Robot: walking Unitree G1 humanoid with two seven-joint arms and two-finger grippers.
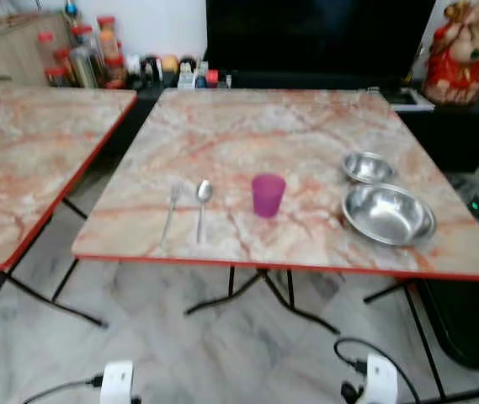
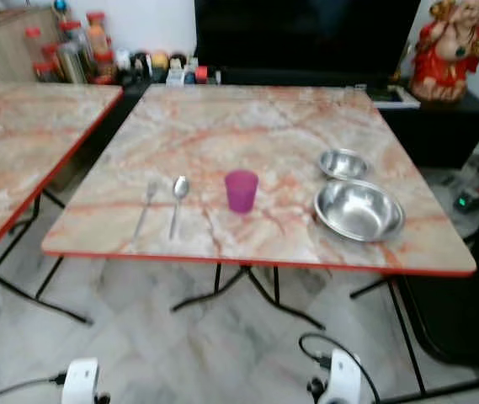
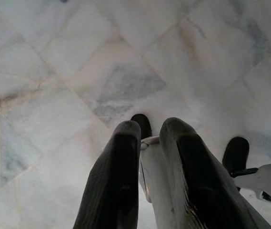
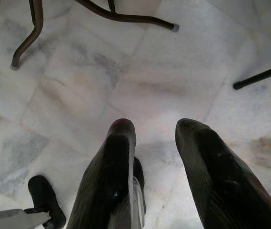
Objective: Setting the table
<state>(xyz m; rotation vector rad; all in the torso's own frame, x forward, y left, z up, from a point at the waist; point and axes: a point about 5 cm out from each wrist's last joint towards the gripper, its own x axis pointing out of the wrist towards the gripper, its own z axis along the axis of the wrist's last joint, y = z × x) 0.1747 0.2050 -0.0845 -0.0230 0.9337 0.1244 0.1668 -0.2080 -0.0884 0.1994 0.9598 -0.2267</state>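
I see the marble-patterned, red-edged table (image 1: 247,126) ahead. Near its front edge lie a silver metal fork (image 1: 171,210) and, just right of it, a silver metal spoon (image 1: 202,206). Right of them stands a translucent purple plastic cup (image 1: 268,195). Farther right sit a large steel bowl (image 1: 388,214) and, just beyond it, a small steel bowl (image 1: 367,167). My left claw (image 3: 149,138) hangs over the floor, fingers narrowly parted; my right claw (image 4: 156,143) hangs spread.

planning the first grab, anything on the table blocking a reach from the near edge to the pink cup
Nothing visible does. The cup stands alone near the front edge; spoon and fork lie to its left, two bowls to its right.
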